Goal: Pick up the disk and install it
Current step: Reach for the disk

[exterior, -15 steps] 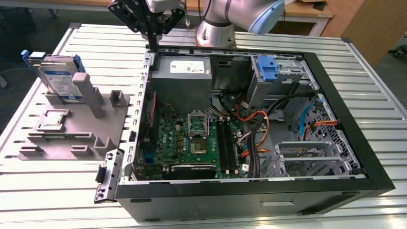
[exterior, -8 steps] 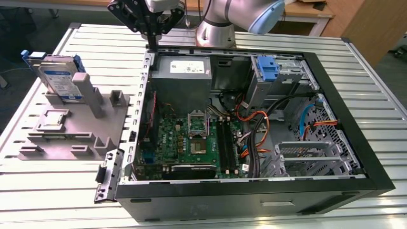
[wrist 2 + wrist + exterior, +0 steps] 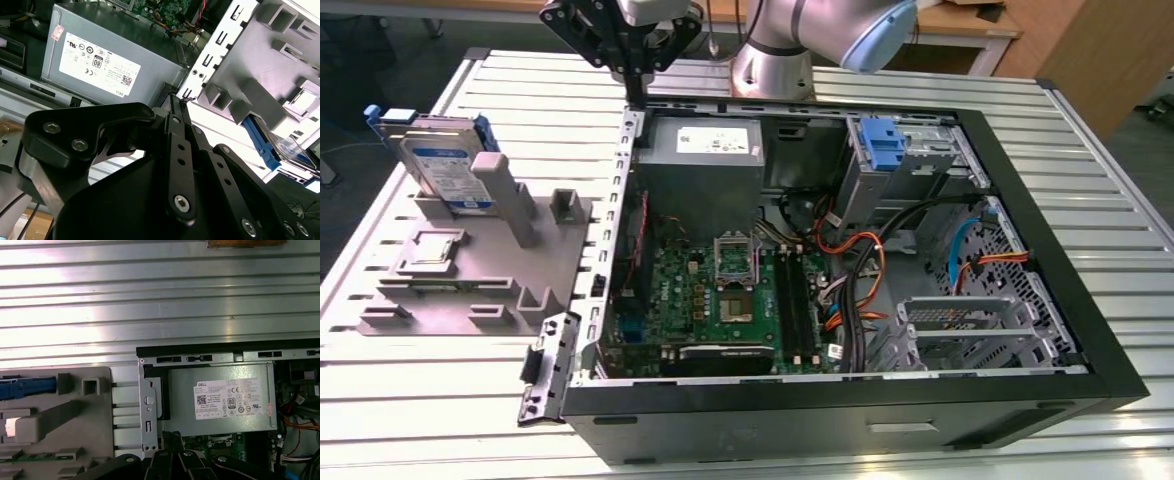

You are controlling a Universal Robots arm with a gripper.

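A ribbed metal table (image 3: 1067, 200) carries an open computer case (image 3: 1041, 400) lying on its side, with the motherboard, cables and drive cages exposed. Beyond the case's far side stands wooden furniture (image 3: 1107, 50).

Just beside the case, on the exterior view's left, sits a grey fixture (image 3: 454, 290). The disk (image 3: 447, 170) stands on edge in it, leaning against a grey post. It is a flat silver drive with a blue-and-white label and blue plastic rails along its sides.

The silver arm (image 3: 781, 50) rises behind the case's far wall. Its black gripper (image 3: 636, 95) points down over the far corner of the case, nearest the fixture and beside the grey power supply (image 3: 707, 145). The fingers are pressed together with nothing between them, and the gripper is well apart from the disk.
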